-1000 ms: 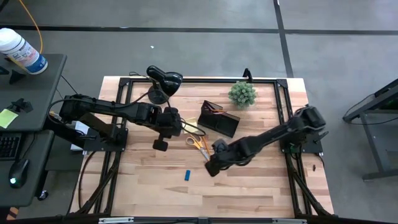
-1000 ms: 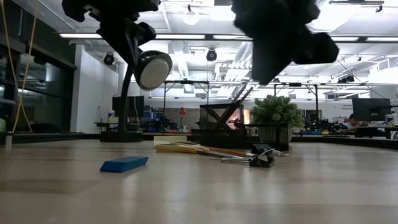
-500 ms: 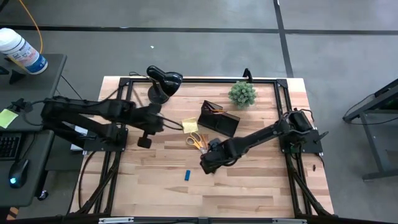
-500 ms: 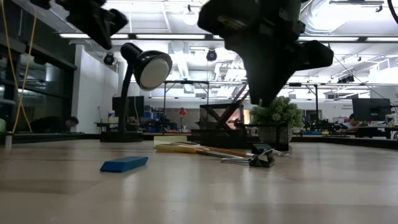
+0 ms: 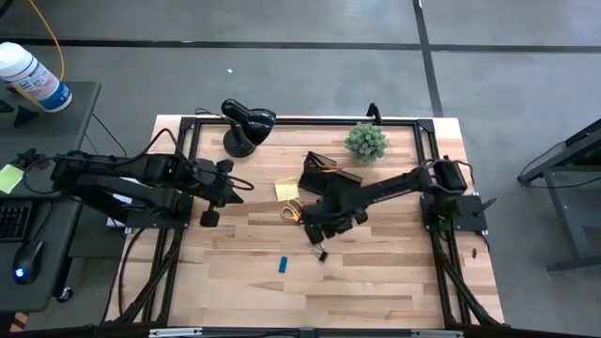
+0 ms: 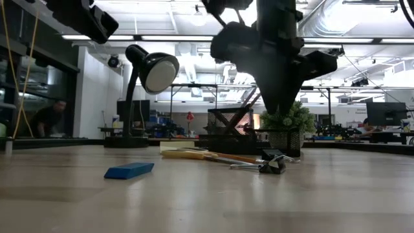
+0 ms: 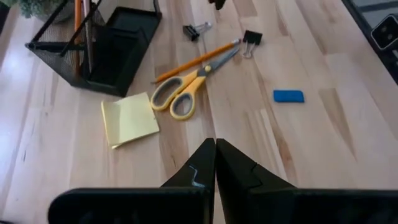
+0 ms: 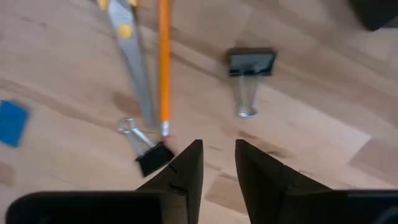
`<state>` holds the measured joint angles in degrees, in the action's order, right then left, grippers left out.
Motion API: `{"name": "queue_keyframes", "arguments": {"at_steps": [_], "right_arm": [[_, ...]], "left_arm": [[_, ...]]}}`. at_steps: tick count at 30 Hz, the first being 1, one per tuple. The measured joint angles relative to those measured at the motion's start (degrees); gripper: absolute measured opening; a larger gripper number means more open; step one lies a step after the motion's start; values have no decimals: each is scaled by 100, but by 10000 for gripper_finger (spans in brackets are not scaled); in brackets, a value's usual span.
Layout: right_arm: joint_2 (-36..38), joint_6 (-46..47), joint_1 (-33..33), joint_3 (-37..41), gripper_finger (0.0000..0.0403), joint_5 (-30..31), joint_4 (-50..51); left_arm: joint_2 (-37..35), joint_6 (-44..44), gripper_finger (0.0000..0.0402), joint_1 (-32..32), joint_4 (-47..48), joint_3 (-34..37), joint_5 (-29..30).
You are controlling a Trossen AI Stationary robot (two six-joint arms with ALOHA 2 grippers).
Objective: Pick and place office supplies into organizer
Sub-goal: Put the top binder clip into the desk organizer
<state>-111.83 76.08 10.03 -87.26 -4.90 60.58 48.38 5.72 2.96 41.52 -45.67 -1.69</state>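
Loose office supplies lie flat on the wooden table: orange-handled scissors (image 7: pixel 180 93), an orange pencil (image 8: pixel 163 62), a yellow sticky-note pad (image 7: pixel 129 118), a blue block (image 7: pixel 288 96) and two black clips (image 8: pixel 152 155) (image 8: pixel 250 62). The black mesh organizer (image 5: pixel 329 178) stands behind them with pencils inside. My right gripper (image 8: pixel 217 149) points straight down above the clips, its fingers a little apart with nothing between them; it also shows in the low view (image 6: pixel 281 110). My left gripper (image 7: pixel 215 146) is shut and empty, hanging over the table's left part (image 5: pixel 242 184).
A black desk lamp (image 5: pixel 246 127) stands at the far left of the table and a small green plant (image 5: pixel 366 141) at the far edge, right of the organizer. Bare wood lies along the near half around the blue block (image 5: pixel 282 265).
My left gripper has drawn back toward the table's left edge, staying shut, and no longer covers the sticky-note pad. My right gripper has tipped until it points straight down, shifted a little toward the far edge and sunk slightly over the clips. The supplies have not moved.
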Motion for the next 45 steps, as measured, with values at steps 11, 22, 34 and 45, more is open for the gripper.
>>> {"name": "queue_keyframes", "arguments": {"at_steps": [11,22,34,45], "right_arm": [[-186,-820,-267,-4,131,108,11],[-681,-1317,-262,0,129,-127,-79],[-835,-1865,-415,0,129,-35,-111],[-835,-1953,-477,0,129,-248,-108]], "left_arm": [[22,-23,3,1,-330,0,125],[22,-160,3,2,-333,0,279],[22,-197,3,2,-331,0,277],[22,-260,3,2,-326,0,277]]}}
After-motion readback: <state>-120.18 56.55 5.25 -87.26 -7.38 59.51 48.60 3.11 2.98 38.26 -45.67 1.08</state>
